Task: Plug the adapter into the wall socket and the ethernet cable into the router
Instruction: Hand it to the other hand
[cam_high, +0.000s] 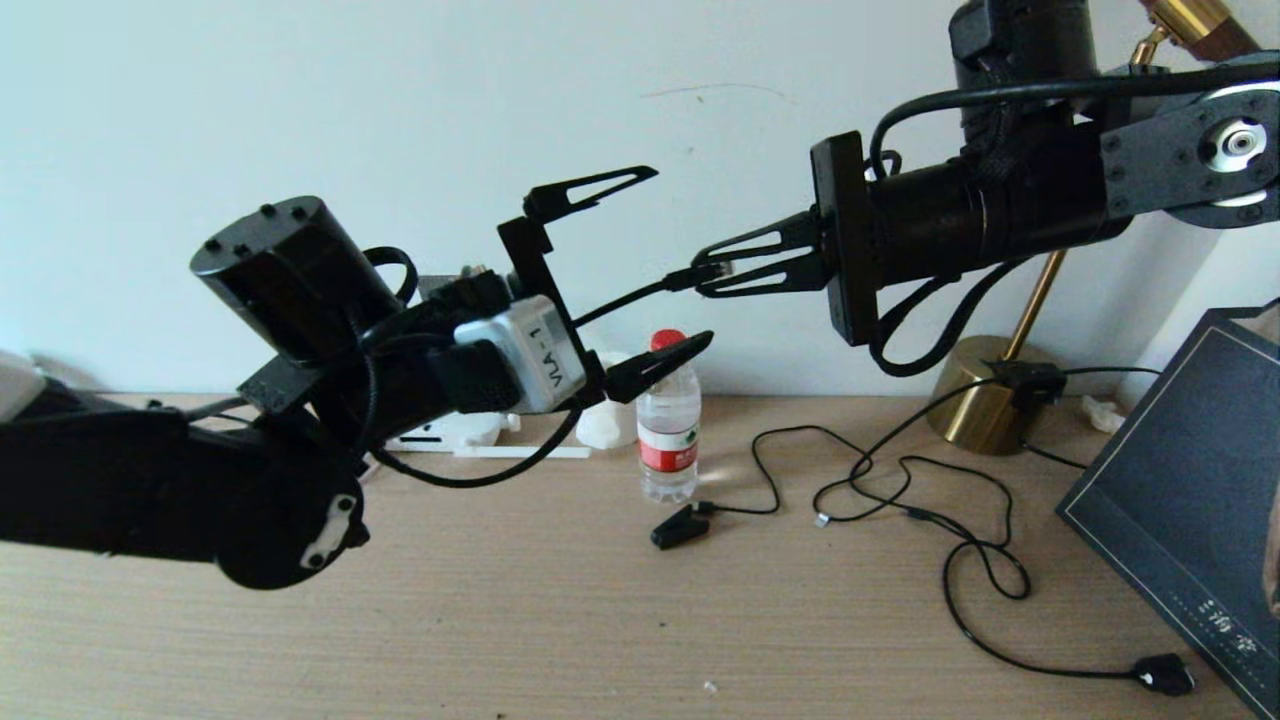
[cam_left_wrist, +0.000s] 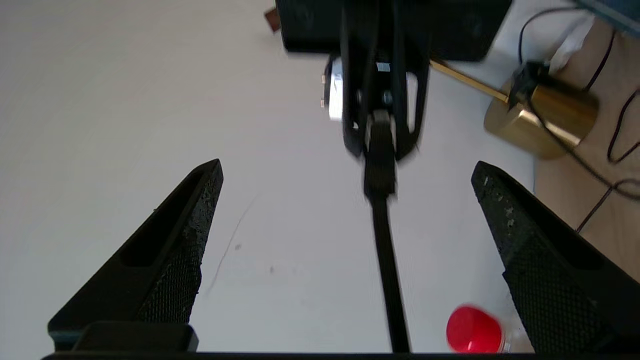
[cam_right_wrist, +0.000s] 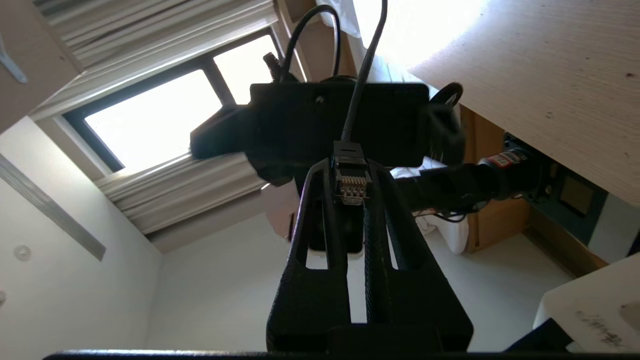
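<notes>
The left gripper (cam_high: 630, 275) hangs raised above the desk (cam_high: 560, 600), jaws spread wide and empty, one finger high, one low. From it, the ethernet cable (cam_high: 640, 292) runs toward two o'clock, its long axis nearly level, passing between those spread fingers. At its far end the right gripper (cam_high: 722, 268) is clamped tight on the plug, clear tip showing. The router (cam_high: 450, 432) lies on the desk at about seven o'clock from the plug, behind the left arm, which is nearer to it.
</notes>
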